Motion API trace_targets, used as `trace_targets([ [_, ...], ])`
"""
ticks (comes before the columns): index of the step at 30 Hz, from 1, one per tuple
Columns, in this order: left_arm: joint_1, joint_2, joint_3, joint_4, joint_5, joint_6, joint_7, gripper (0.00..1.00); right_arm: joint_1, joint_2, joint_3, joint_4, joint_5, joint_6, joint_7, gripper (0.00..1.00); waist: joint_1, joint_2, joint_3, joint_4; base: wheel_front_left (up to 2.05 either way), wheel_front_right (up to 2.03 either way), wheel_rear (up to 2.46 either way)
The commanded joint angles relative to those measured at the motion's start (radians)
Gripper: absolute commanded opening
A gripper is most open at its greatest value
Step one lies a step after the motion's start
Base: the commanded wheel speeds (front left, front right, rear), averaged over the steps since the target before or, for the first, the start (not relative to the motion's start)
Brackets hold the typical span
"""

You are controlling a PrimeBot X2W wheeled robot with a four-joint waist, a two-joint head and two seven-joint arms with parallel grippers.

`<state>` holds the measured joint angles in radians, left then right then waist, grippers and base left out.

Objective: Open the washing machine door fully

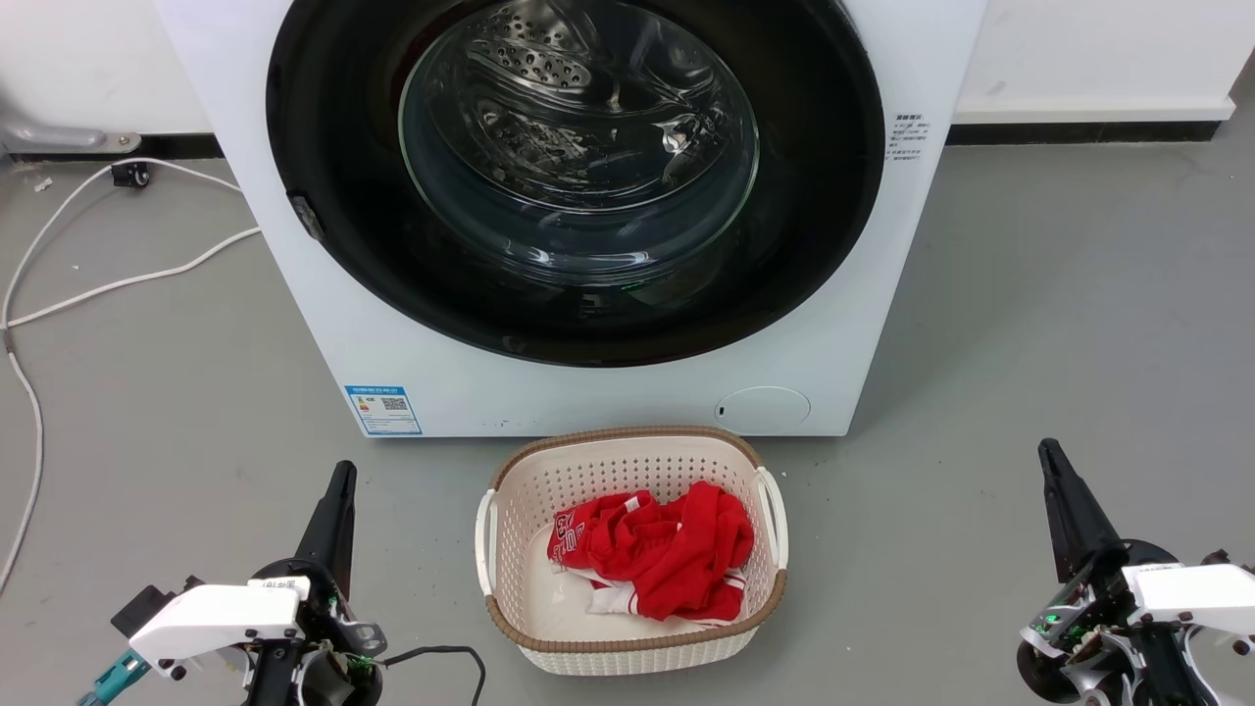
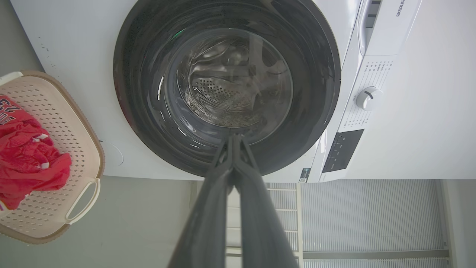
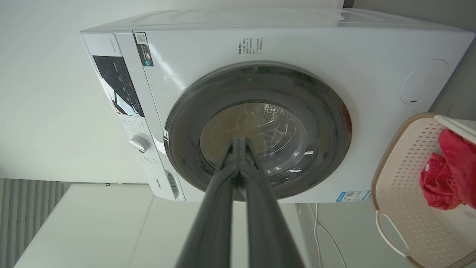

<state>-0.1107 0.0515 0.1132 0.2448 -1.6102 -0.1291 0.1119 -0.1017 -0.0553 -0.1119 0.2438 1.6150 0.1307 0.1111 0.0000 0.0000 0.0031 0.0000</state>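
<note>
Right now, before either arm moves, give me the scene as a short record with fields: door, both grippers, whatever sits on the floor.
door: washing machine door shut against the white machine front
left gripper: left gripper shut, empty, low, apart from the door
right gripper: right gripper shut, empty, low, apart from the door
floor, middle: basket before the machine, below the door, red garment inside
floor, left: white cable
task state: door not yet opened
</note>
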Motion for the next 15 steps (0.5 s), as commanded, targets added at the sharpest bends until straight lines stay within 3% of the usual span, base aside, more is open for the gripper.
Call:
trace_targets([
  [1, 0.006, -0.001, 0.003, 0.001, 0.004, -0.003, 0.003, 0.0, -0.012, 0.004, -0.001, 0.002, -0.006, 0.0, 0.004, 0.0, 0.0, 0.0, 0.0, 0.0, 0.0, 0.0, 0.0],
  [7, 0.006, -0.001, 0.004, 0.001, 0.004, -0.003, 0.003, 0.0, -0.012, 0.004, -0.002, 0.002, -0.007, 0.0, 0.004, 0.0, 0.0, 0.0, 0.0, 0.0, 0.0, 0.0, 0.0],
  [8, 0.0, 0.0, 0.0, 0.0, 0.0, 0.0, 0.0, 1.0, 0.0, 0.0, -0.001, 0.0, 0.0, 0.0, 0.001, 1.0, 0.0, 0.0, 0.0, 0.0, 0.0, 0.0, 0.0],
  [15, 0.0, -0.001, -0.031, -0.008, 0.002, 0.0, -0.028, 1.0, 0.013, 0.001, 0.02, -0.017, -0.003, 0.0, -0.029, 1.0, 0.0, 0.0, 0.001, 0.0, 0.0, 0.0, 0.0],
])
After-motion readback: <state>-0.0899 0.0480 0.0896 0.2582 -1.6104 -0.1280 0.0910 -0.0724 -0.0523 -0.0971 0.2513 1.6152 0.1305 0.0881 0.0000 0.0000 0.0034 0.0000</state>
